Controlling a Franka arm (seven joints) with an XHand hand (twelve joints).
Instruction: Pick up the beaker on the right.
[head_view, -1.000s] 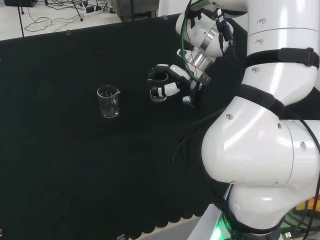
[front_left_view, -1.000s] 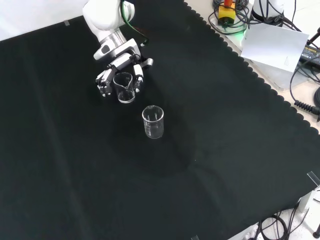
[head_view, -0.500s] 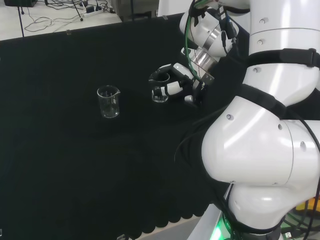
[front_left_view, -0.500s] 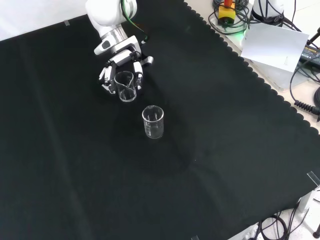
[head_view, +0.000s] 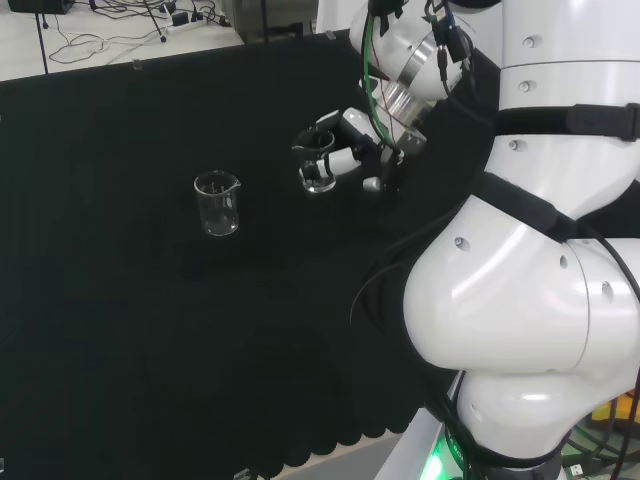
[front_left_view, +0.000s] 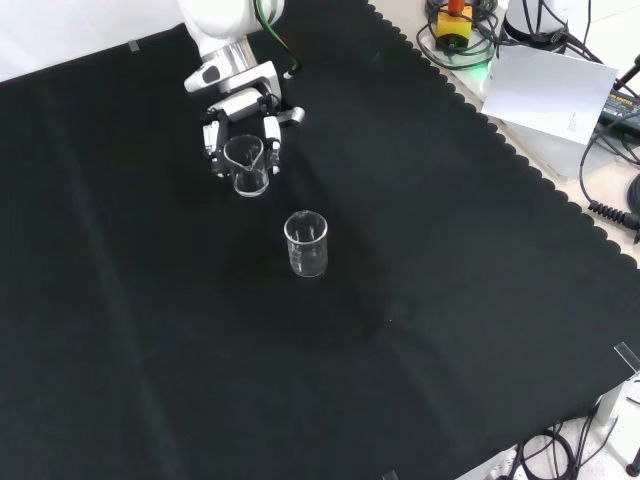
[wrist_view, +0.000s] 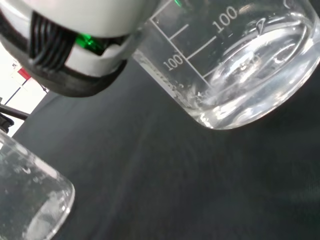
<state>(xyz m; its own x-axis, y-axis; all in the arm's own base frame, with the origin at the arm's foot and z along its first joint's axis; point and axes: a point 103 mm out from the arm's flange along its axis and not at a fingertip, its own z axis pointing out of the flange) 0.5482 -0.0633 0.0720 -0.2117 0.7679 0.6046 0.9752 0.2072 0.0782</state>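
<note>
Hand: the hand (front_left_view: 240, 125) has its fingers curled round a clear beaker (front_left_view: 246, 166) (graduation marks show in the wrist view).
Held beaker: in the front view it sits above the second beaker (front_left_view: 306, 243); it seems lifted off the black cloth (front_left_view: 450, 300), though that is hard to judge.
Second beaker: upright on the cloth, well apart from the hand.

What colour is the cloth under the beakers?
Black, plain; the cloth shows best in the front view.
</note>
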